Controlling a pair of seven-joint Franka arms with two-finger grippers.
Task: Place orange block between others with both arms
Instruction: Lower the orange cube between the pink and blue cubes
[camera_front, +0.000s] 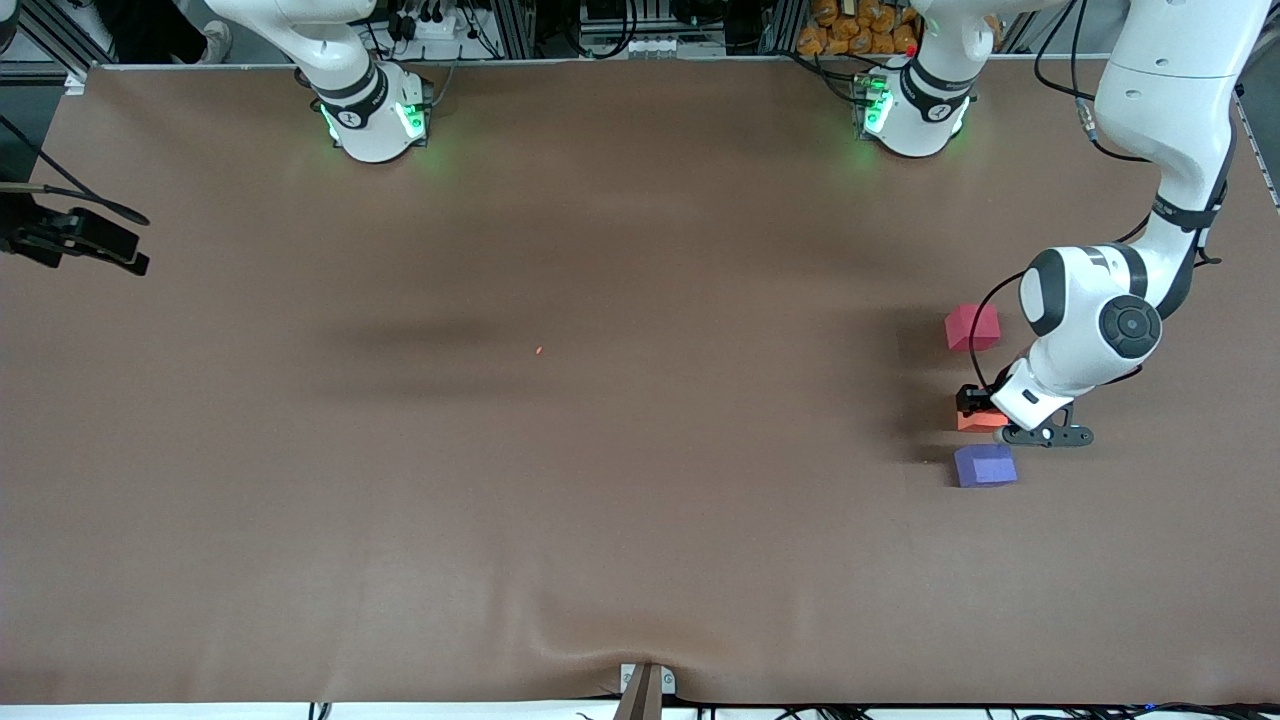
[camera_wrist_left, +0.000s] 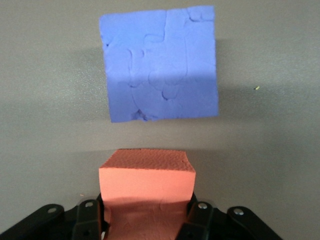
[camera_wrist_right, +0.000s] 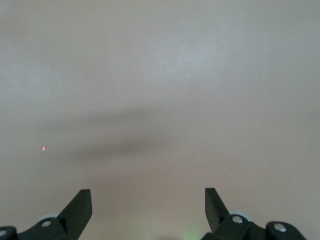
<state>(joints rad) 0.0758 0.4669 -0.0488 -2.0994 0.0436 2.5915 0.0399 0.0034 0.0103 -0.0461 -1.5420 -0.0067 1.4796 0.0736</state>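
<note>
The left gripper (camera_front: 978, 412) has its jaws clamped on the orange block (camera_wrist_left: 146, 192), low over the brown surface (camera_front: 600, 450). The purple cube (camera_wrist_left: 160, 62) lies just ahead of the jaws; the pinkish-red cube (camera_front: 972, 327) lies near them, farther from the front camera. The right gripper (camera_wrist_right: 147, 207) waits, jaws wide apart and holding nothing.

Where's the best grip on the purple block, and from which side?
On two opposite vertical faces of the purple block, coming straight down from above. It is a small cube sitting flat on the table, its top bare. The orange block, shut in the left gripper, sits close beside it, so the faces clear of that block look safer.
</note>
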